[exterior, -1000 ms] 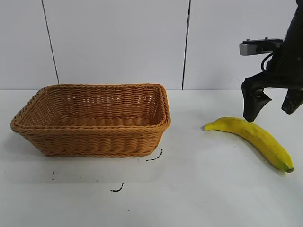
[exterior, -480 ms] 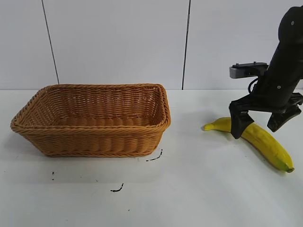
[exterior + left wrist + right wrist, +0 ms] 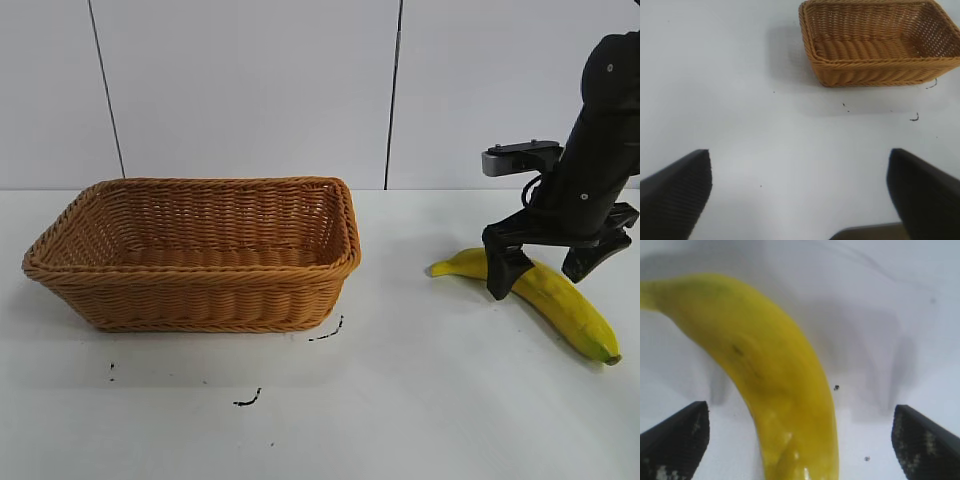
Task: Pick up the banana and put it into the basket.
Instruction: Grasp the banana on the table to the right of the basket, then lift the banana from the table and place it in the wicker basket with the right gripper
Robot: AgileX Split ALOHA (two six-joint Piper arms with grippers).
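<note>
The yellow banana (image 3: 560,300) lies on the white table at the right, its stem end pointing toward the basket. My right gripper (image 3: 545,272) is open and lowered over the banana's middle, one finger (image 3: 503,270) in front of it and the other (image 3: 590,258) behind. In the right wrist view the banana (image 3: 775,380) lies between the two spread fingertips, nearer the one at that view's left. The orange-brown wicker basket (image 3: 195,250) stands at the left and holds nothing; it also shows in the left wrist view (image 3: 875,42). My left gripper (image 3: 800,192) is open over bare table, out of the exterior view.
Small black marks (image 3: 325,333) lie on the table in front of the basket. A white panelled wall stands behind the table.
My right gripper has come down and shifted left, from above the banana to straddling its middle close to the table. The banana and the basket have not moved.
</note>
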